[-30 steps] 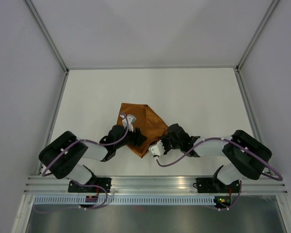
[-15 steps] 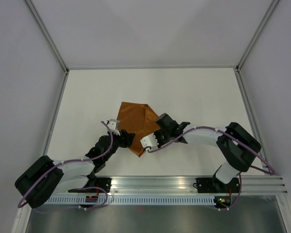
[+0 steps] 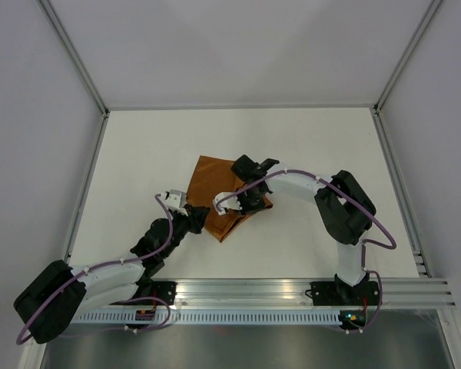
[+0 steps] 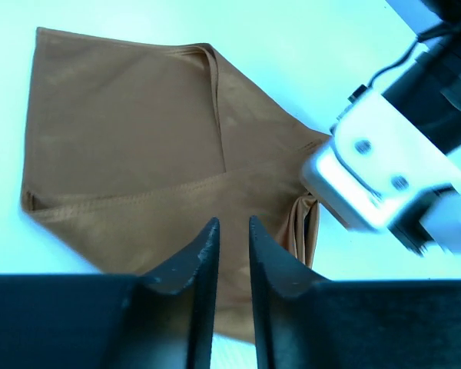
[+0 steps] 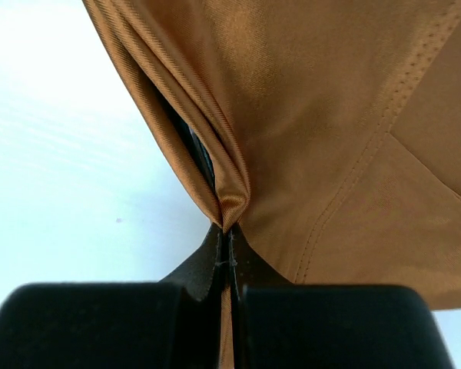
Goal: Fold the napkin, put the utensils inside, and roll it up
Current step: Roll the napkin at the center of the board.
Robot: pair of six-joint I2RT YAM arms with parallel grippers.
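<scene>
The thin, plain rust-brown fabric napkin (image 3: pixel 215 183) lies partly folded near the middle of the white table (image 3: pixel 315 138), a little toward the arms. The likeliest trouble sits at its right edge. There the right gripper (image 5: pixel 224 238) has its jaws shut tight on a raised pleat of cloth. The pleat looks to be more than one layer, so any pull could drag the whole napkin askew instead of turning one flap, or the slick weave could slip free. The left gripper (image 4: pixel 230 227) hangs just over the near part of the napkin. Its jaws are narrowed to a slim gap and nothing is caught between them. Closing too high would miss the cloth, and the two grippers stand near enough to knock together.

The napkin (image 4: pixel 123 131) itself is an uneven shape of overlapping flaps with stitched hems crossing it. It is smooth with a faint sheen, tapers to a point at the near side, and is lifted into a ridge at the pinch
</scene>
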